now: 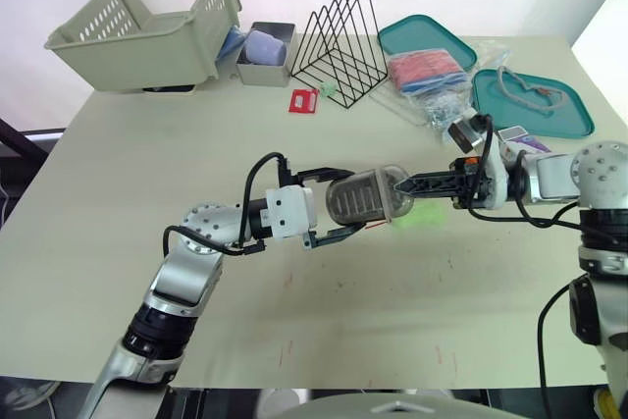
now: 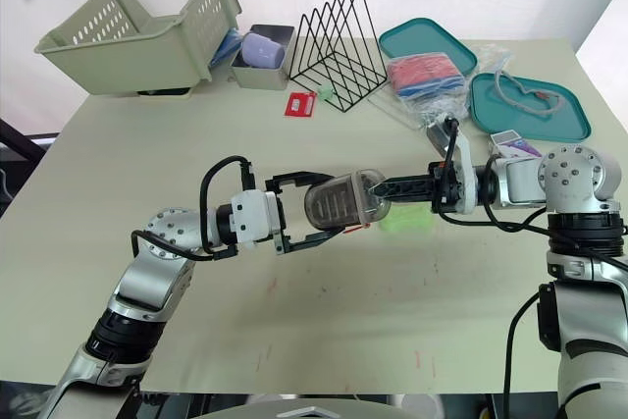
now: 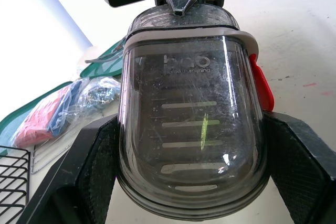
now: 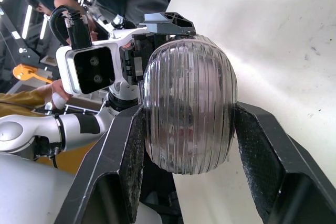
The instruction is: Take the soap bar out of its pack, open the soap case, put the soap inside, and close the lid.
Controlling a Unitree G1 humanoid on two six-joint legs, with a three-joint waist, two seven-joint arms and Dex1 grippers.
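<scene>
Both grippers held the soap case [image 1: 361, 197] in the air between them, a little above the tabletop [image 1: 196, 144]. The left gripper [image 1: 351, 203] was clamped across the clear body of the case, one finger on each long side. The right gripper [image 1: 402, 186] was pinched on the opposite, ribbed end. In the left wrist view the two halves of the case met along a pale band beside a red catch [image 3: 260, 82], so the lid looked shut.

A pale green soap bar [image 1: 422, 215] lay bare on the tabletop just under the right gripper. By that, the unpacking looked done, and the work stood at opening the case. Left to do were parting the lid, setting the soap bar inside and closing it. A thin green streak showed through the case; I could not tell what it was.
</scene>
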